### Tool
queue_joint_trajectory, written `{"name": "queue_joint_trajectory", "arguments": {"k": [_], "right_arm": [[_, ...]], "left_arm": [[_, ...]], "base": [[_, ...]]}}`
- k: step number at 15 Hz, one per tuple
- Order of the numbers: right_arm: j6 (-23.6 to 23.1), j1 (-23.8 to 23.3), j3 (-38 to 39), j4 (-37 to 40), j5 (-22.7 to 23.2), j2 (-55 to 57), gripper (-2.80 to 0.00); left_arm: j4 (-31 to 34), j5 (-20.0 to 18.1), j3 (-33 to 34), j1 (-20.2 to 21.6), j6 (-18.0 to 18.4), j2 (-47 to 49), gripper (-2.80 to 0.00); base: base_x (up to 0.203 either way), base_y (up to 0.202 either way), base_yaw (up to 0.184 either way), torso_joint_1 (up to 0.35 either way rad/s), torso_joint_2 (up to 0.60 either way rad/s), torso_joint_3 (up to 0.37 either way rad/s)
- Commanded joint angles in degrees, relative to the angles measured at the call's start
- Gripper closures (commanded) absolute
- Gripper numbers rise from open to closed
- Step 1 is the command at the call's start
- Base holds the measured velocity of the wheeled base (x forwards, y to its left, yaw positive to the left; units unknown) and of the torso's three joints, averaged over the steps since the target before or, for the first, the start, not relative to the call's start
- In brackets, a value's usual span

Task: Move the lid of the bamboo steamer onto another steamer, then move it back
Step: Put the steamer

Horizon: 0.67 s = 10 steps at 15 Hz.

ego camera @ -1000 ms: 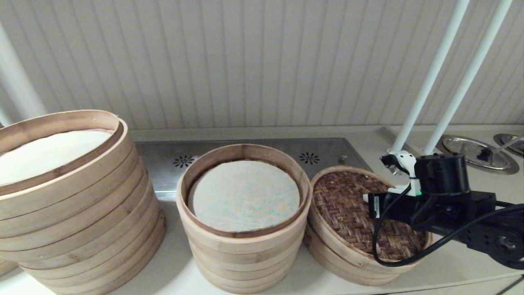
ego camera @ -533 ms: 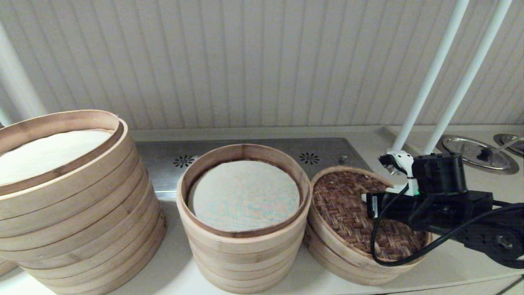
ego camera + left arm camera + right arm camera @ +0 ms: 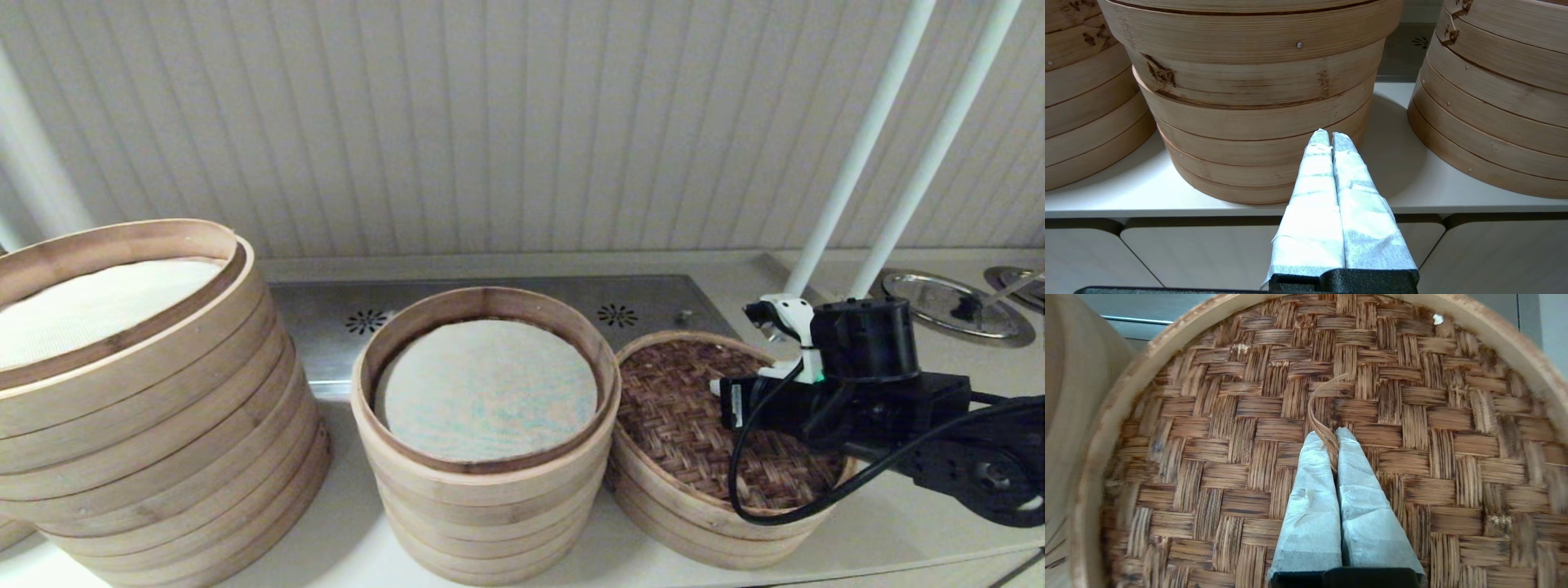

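Black right arm (image 3: 882,400), looping black cable (image 3: 784,506), pale-wrapped jaws.

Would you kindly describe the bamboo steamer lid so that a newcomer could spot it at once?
Four bamboo stacks stand along the counter; the bamboo steamer lid tops the lowest, rightmost one, beside the medium stack. The right gripper pinches its thin bamboo loop handle. Only it has a dark brown woven top.

Kitchen: steamer stacks (image 3: 147,392), steel counter (image 3: 522,306).
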Motion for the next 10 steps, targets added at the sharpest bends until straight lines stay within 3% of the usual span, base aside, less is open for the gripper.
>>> {"name": "queue_joint_trajectory", "arguments": {"k": [1,7,8,10], "right_arm": [[0.08,0.07,0.00,-0.19,-0.04,0.72,0.00],[0.68,-0.09,0.69,-0.19,-0.22,1.32,0.00],[0.80,-0.09,0.80,-0.19,-0.22,1.06,-2.80],[1.15,-0.09,1.09,-0.19,-0.31,0.56,-2.80]], "left_arm": [[0.00,0.04,0.00,-0.02,-0.03,-0.01,0.00],[0.07,0.04,0.00,-0.02,0.00,-0.01,0.00],[0.05,-0.01,0.00,-0.02,0.00,-0.01,0.00],[-0.01,0.04,0.00,-0.02,0.00,-0.01,0.00]], "base": [[0.000,0.000,0.000,0.000,0.00,0.000],[0.000,0.000,0.000,0.000,0.00,0.000],[0.000,0.000,0.000,0.000,0.00,0.000],[0.000,0.000,0.000,0.000,0.00,0.000]]}}
